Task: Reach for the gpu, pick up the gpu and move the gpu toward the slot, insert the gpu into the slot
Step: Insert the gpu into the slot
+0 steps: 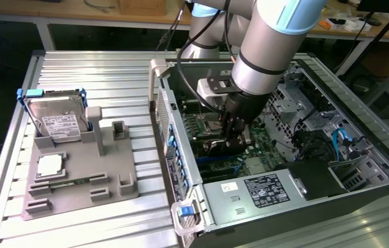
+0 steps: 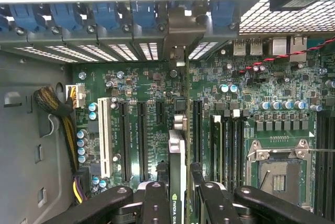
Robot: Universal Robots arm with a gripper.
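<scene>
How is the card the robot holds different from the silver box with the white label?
The gpu is thin and dark; the hard drive is boxy and silver. The gripper holds the gpu inside the computer case; the hard drive stands outside in a grey holder, untouched. Both stand on edge.

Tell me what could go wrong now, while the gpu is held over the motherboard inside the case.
1. The gripper holds the gpu edge-on among several parallel slots. A small sideways error could press its edge onto the motherboard or into a wrong slot.
2. Its bracket lies close to the case's rear wall; it may catch there and tilt the card.
</scene>
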